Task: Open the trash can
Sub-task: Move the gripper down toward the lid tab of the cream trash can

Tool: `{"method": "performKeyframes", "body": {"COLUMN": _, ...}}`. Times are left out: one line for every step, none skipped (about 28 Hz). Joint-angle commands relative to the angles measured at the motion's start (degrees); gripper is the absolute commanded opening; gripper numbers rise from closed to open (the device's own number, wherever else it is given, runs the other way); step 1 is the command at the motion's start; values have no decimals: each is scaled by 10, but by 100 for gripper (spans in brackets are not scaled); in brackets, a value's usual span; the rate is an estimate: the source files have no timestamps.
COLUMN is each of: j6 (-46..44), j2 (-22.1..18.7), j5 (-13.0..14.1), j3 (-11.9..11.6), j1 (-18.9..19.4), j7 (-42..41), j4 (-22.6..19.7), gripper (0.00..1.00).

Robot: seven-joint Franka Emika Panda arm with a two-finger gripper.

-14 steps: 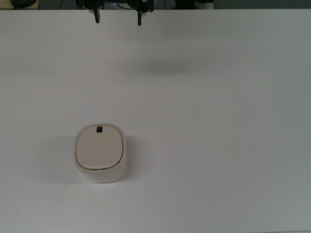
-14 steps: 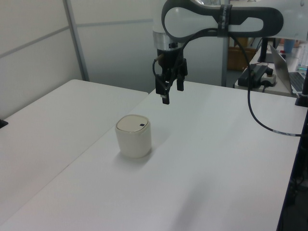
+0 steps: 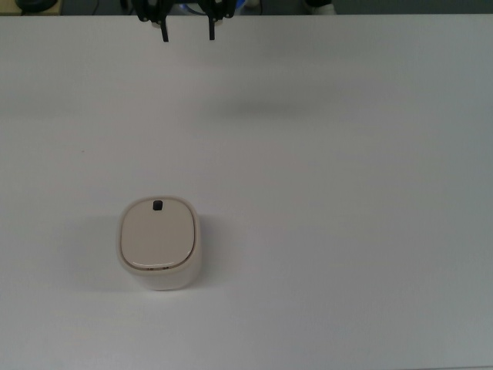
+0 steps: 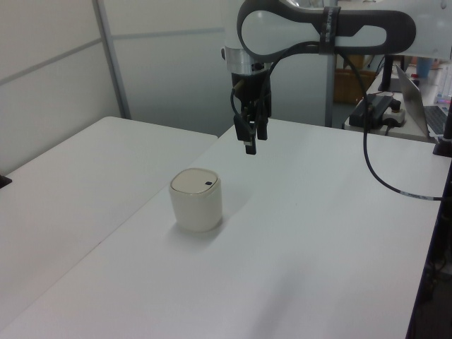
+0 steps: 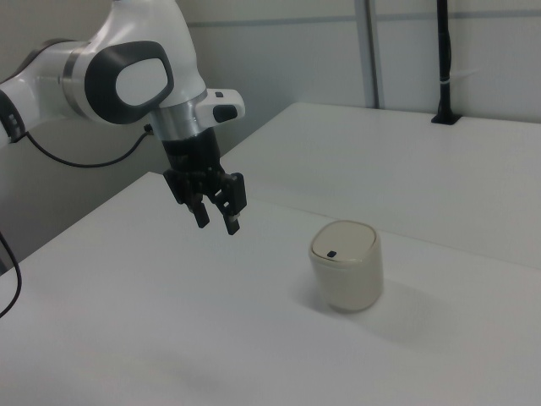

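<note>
The trash can (image 3: 158, 243) is a small cream-white bin with a flat beige lid, standing upright on the white table (image 3: 347, 193). Its lid lies shut, and a small black button (image 3: 158, 205) sits at the lid's far edge in the top view. The trash can (image 4: 196, 201) (image 5: 347, 266) also shows in both side views. My gripper (image 3: 188, 35) hangs in the air above the table, well apart from the bin, at the top view's upper edge. The gripper (image 4: 253, 141) (image 5: 218, 225) is open, fingers pointing down, with nothing between them.
A second white table (image 4: 70, 183) adjoins at the left view's left. At the left view's right, a laptop (image 4: 417, 99) and a black cable (image 4: 374, 169) sit by the table edge. A black post (image 5: 442, 59) stands at the far corner in the right view.
The gripper has partly closed. In the top view its fingertips now show closer together. The trash can has not moved.
</note>
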Motion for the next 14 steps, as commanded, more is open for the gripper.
{"method": "performKeyframes", "body": {"j6": -13, "j2": -4, "j5": 2, "j3": -7, "j1": 3, "j7": -18, "j4": 1, "gripper": 0}}
{"method": "performKeyframes", "body": {"j6": -13, "j2": -4, "j5": 1, "j3": -7, "j1": 3, "j7": -18, "j4": 1, "gripper": 0}}
{"method": "performKeyframes", "body": {"j6": -13, "j2": -4, "j5": 1, "j3": -7, "j1": 3, "j7": -19, "j4": 1, "gripper": 0}}
{"method": "performKeyframes", "body": {"j6": -13, "j2": -3, "j5": 1, "j3": -7, "j1": 3, "j7": -19, "j4": 1, "gripper": 0}}
{"method": "performKeyframes", "body": {"j6": -13, "j2": -3, "j5": 1, "j3": -7, "j1": 3, "j7": -19, "j4": 1, "gripper": 0}}
{"method": "performKeyframes", "body": {"j6": -13, "j2": -3, "j5": 1, "j3": -7, "j1": 3, "j7": -19, "j4": 1, "gripper": 0}}
{"method": "performKeyframes", "body": {"j6": -13, "j2": -3, "j5": 2, "j3": -7, "j1": 3, "j7": -19, "j4": 1, "gripper": 0}}
{"method": "performKeyframes", "body": {"j6": -13, "j2": -3, "j5": 1, "j3": -7, "j1": 3, "j7": -19, "j4": 1, "gripper": 0}}
{"method": "performKeyframes", "body": {"j6": -13, "j2": -2, "j5": 1, "j3": -7, "j1": 3, "j7": -19, "j4": 1, "gripper": 0}}
{"method": "performKeyframes", "body": {"j6": -12, "j2": -2, "j5": 1, "j3": -7, "j1": 3, "j7": -19, "j4": 1, "gripper": 0}}
{"method": "performKeyframes", "body": {"j6": -12, "j2": -1, "j5": 1, "j3": -7, "j1": 3, "j7": -19, "j4": 1, "gripper": 0}}
{"method": "performKeyframes", "body": {"j6": -11, "j2": -1, "j5": 1, "j3": -7, "j1": 3, "j7": -20, "j4": 1, "gripper": 0}}
{"method": "performKeyframes", "body": {"j6": -10, "j2": 0, "j5": 1, "j3": -7, "j1": 3, "j7": -20, "j4": 1, "gripper": 0}}
{"method": "performKeyframes", "body": {"j6": -10, "j2": 0, "j5": 1, "j3": -7, "j1": 3, "j7": -21, "j4": 1, "gripper": 0}}
